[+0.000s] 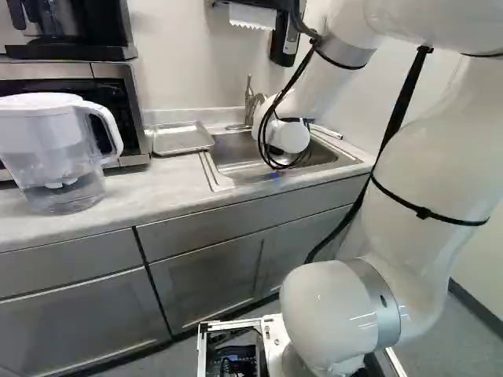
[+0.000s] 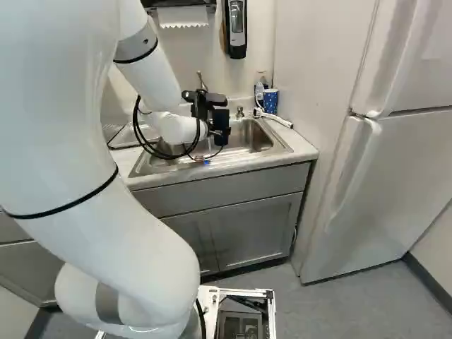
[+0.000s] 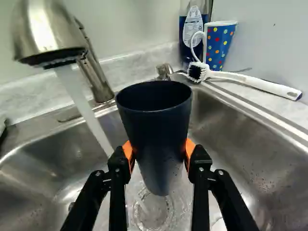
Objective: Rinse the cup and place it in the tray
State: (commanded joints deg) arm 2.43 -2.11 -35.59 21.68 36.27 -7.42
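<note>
- The gripper [image 2: 217, 127] reaches over the sink, its two fingers parted by the width of a dark cup [image 3: 155, 120] and gripping it from opposite sides with orange pads [image 3: 190, 150].
- The cup, mouth up, hangs above the basin of the steel sink [image 3: 264, 159], clear of its bottom.
- Just beside the cup, a stream of water [image 3: 86, 108] pours from the faucet [image 3: 48, 33] into the sink.
- Beyond the cup, a small metal fitting [image 3: 165, 70] stands at the sink's rim, near a white-handled scrub brush [image 3: 260, 84].
- Behind the brush, a blue cup with coloured dots [image 3: 220, 45] stands beside a bottle of blue liquid [image 3: 188, 36].
- At the other end of the sink, a shallow metal tray [image 1: 182, 139] lies on the counter [image 1: 169, 184], between the sink and an oven [image 1: 130, 98].
- A clear pitcher with a white lid [image 1: 59, 153] stands in front of the oven, at the left of the left base view.
- A paper towel dispenser [image 2: 182, 15] hangs above the sink; a white refrigerator [image 2: 395, 162] fills the right of the right base view.
</note>
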